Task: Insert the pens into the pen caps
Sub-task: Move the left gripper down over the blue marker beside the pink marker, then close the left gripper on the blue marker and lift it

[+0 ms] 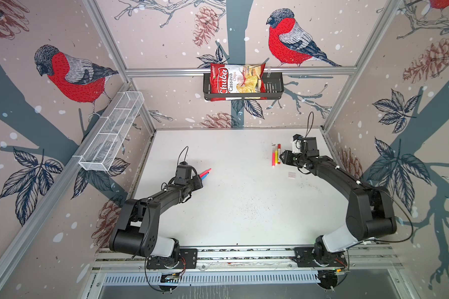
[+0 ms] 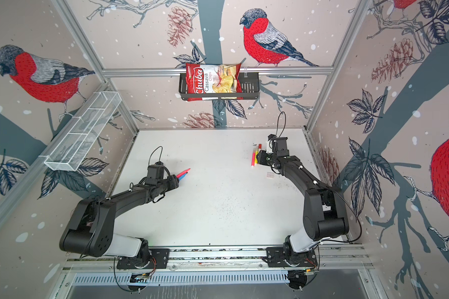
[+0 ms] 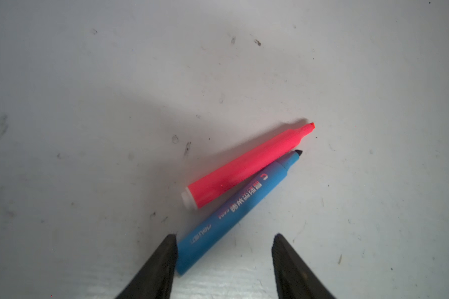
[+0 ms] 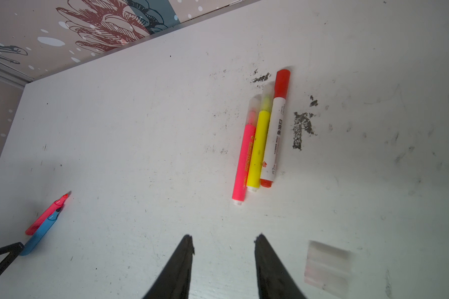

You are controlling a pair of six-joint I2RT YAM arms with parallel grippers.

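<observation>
In both top views the uncapped red pen [image 1: 207, 171] and blue pen [image 1: 204, 177] lie touching, left of centre on the worktop [image 1: 231, 207]. The three capped pens [image 1: 275, 155] sit upper right, with the loose clear caps [image 1: 291, 175] just below them. A bag [image 1: 235, 81] reads "Chuba Cassava Chips".

Left wrist view: the left end effector [image 3: 224, 235] is spread, with the blue pen's tail at lower centre beside one finger. Its barrel seems to read "deli".

Right wrist view: the right end effector [image 4: 223, 236] is spread and empty, with the caps blurred at lower right.

The pens look light, stiff and slick, likely to roll, so mid-barrel is the place to pinch.
</observation>
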